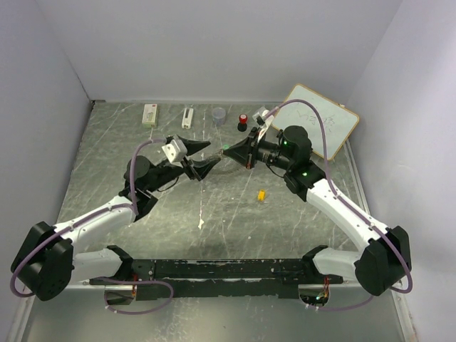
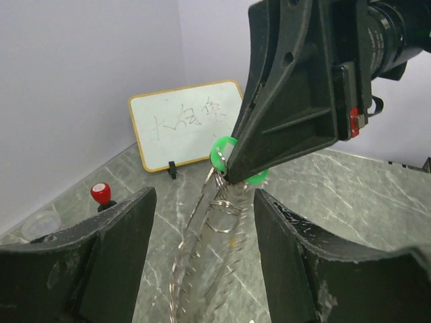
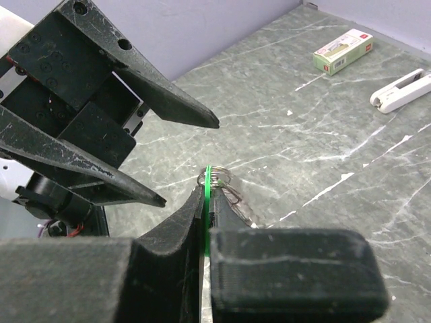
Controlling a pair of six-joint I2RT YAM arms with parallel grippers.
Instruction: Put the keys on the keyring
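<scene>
Hidden: the green key [image 2: 219, 149] is being mostly covered by the right claw [image 3: 207, 202]; only two arcs are being shown.
Hard to make out: the keyring [image 2: 192, 262] is being seen edge-on, blurred and cut off below; still, it can be seen to be threaded through the green key.
Right claw: being pressed together on the green key.
Left claw [image 2: 203, 195]: being held spread, one finger on either side of the keyring.
Keys: two are being counted; the yellow key [image 1: 261, 194] is lying on the bench [image 1: 235, 228], well apart from both claws.
Keyring: one, hanging below the green key.
</scene>
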